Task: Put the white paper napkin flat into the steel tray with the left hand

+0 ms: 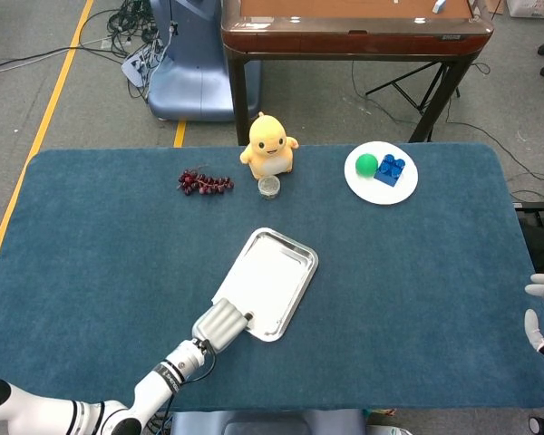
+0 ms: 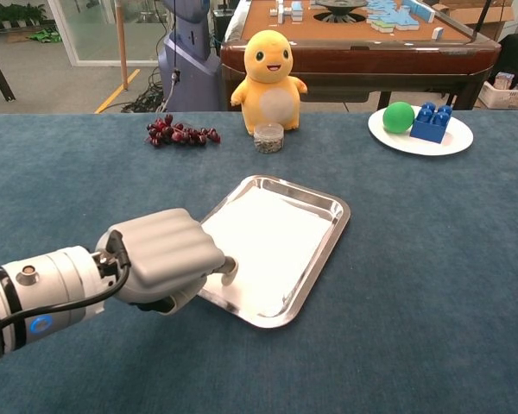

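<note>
My left hand [image 2: 160, 257] is at the near corner of the steel tray [image 2: 326, 244], knuckles up and fingers curled down over the rim; one fingertip presses the edge of the white paper napkin [image 2: 263, 241], but whether I pinch the paper or only touch it I cannot tell. The napkin already lies inside the tray, nearly flat, covering most of the floor. To finish well, I think I should loosen the fingers slowly and lift straight up, because such thin soft paper can stick to a fingertip and fold. The tray is shiny, rectangular, with rounded corners and a low raised rim, and may slide on the blue cloth table [image 1: 100, 245]. My right hand [image 1: 539, 313] hangs in the air just beyond the table's right edge, fingers apart, holding nothing.
</note>
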